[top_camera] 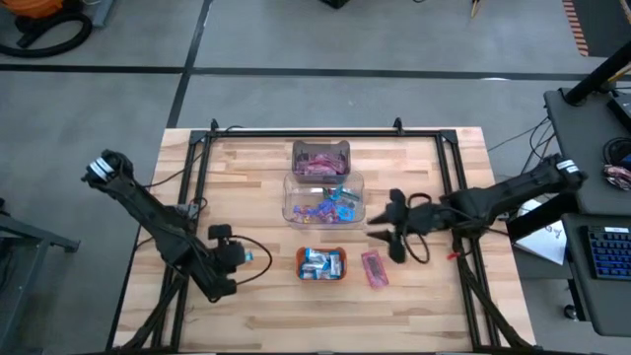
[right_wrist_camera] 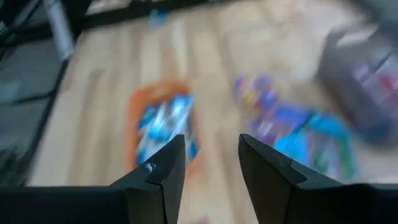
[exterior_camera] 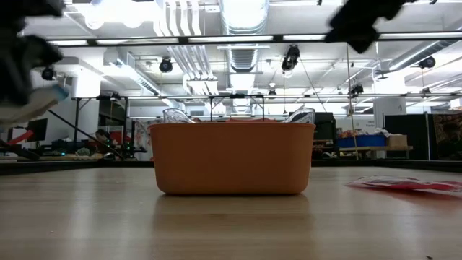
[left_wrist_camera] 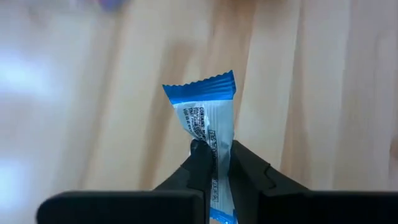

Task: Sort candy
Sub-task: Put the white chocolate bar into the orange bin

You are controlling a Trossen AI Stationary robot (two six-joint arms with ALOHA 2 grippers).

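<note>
Left claw [left_wrist_camera: 214,163]: fingers clamped on one blue-and-white bar [left_wrist_camera: 208,121], pinched near its lower half, with the crimped blue end standing free above the tips. Position: over bare surface [top_camera: 266,306], to the left of the orange tray [top_camera: 321,263] and well apart from it.

Right claw [top_camera: 394,228]: fingers apart, nothing between them; hovers just right of the tray, above the red packet [top_camera: 374,267] lying flat on the surface.

Orange tray: already holds several blue-and-white bars. Beyond it stand two clear bins, the nearer one [top_camera: 323,200] with blue and purple wrappers, the farther one [top_camera: 320,158] with pinkish ones.

Handling note, as judged: the held bar belongs with its like in the tray. Carry it level over the rim, keep the pinch firm since the wrapper is slick, and part the fingers only when the bar hangs inside the walls. Keep clear of the right claw nearby.
</note>
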